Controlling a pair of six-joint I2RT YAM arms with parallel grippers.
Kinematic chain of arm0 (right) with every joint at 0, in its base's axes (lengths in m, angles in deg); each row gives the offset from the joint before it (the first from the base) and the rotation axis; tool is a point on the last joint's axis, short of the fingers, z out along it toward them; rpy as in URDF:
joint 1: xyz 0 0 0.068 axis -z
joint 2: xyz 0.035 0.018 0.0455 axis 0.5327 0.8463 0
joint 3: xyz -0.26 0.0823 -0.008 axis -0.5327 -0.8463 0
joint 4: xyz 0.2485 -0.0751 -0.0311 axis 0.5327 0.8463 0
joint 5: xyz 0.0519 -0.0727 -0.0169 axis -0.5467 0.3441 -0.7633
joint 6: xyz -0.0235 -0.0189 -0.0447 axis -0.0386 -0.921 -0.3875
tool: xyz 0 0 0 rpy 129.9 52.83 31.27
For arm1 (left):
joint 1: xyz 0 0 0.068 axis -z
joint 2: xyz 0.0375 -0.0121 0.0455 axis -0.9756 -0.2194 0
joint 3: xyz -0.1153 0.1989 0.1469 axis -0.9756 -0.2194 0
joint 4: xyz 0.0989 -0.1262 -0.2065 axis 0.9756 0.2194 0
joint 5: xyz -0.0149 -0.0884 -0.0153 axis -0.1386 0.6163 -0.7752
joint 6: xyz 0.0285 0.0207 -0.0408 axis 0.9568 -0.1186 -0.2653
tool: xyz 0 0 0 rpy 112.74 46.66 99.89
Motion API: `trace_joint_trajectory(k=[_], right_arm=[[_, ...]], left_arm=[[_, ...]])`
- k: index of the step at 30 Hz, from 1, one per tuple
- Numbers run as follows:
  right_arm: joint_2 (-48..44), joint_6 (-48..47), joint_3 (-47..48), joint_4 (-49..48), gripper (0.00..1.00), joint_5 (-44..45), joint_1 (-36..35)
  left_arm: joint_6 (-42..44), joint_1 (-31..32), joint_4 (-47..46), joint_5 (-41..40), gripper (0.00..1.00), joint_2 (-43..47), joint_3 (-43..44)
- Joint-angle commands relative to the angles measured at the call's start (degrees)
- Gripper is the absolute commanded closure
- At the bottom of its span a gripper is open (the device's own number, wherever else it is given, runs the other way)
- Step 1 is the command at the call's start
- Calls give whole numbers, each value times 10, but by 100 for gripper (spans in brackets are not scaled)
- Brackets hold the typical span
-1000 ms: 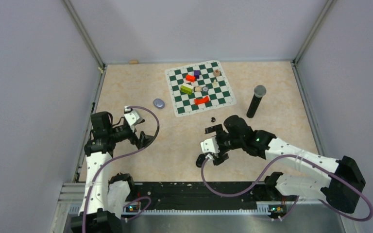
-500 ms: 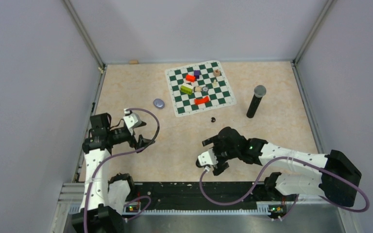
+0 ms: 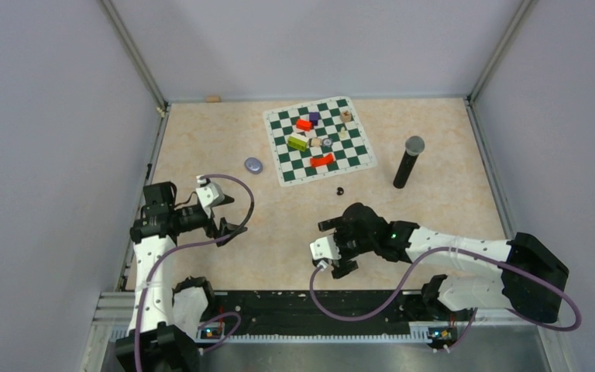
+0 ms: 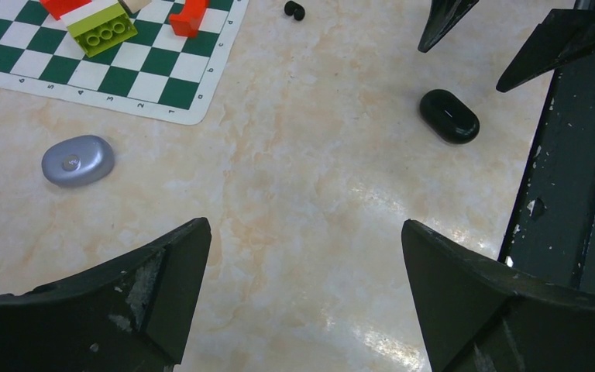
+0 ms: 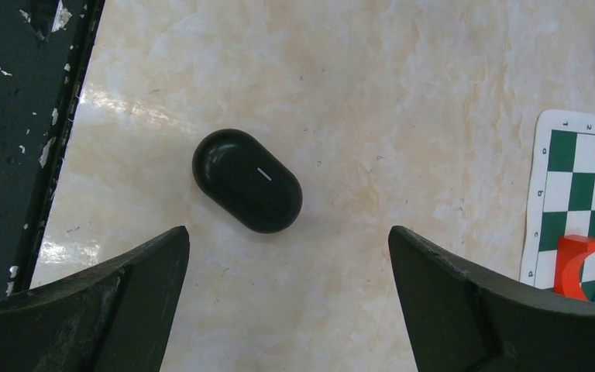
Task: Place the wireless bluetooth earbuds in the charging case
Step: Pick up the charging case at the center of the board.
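The black charging case (image 5: 248,180) lies shut on the marble table, just ahead of my right gripper (image 5: 288,229), which is open and empty. The case also shows in the left wrist view (image 4: 449,116). Two black earbuds (image 3: 339,190) lie together on the table below the chessboard, and they show in the left wrist view (image 4: 294,10) too. A pale purple-grey case (image 3: 253,165) lies shut left of the board. My left gripper (image 3: 228,225) is open, empty and well left of the black case. I cannot pick out the pale purple earbuds.
The chessboard mat (image 3: 360,155) carries several coloured blocks. A black microphone (image 3: 407,163) stands upright to its right. The black rail (image 5: 15,116) of the table's near edge runs close beside the black case. Grey walls enclose the table.
My right gripper has moved left and toward the near edge, ending over the black case. My left gripper has drawn back slightly. The objects have not moved.
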Motion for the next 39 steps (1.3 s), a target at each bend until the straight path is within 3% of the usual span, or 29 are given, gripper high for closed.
trace_joint_trajectory(k=[1,9,16,22,39], right_arm=[[-3,15,16,-35,1,-9,-7],[15,14,11,-55,1,12,-29],[50,22,6,-115,1,88,-55],[70,38,16,-113,1,87,-63],[100,-17,2,-199,1,284,-56]], left_arm=[[26,-6,17,27,1,-8,24],[34,-10,26,31,1,-8,26],[37,-12,27,32,1,-9,26],[50,-18,41,37,1,-9,29],[79,-33,70,57,1,-4,34]])
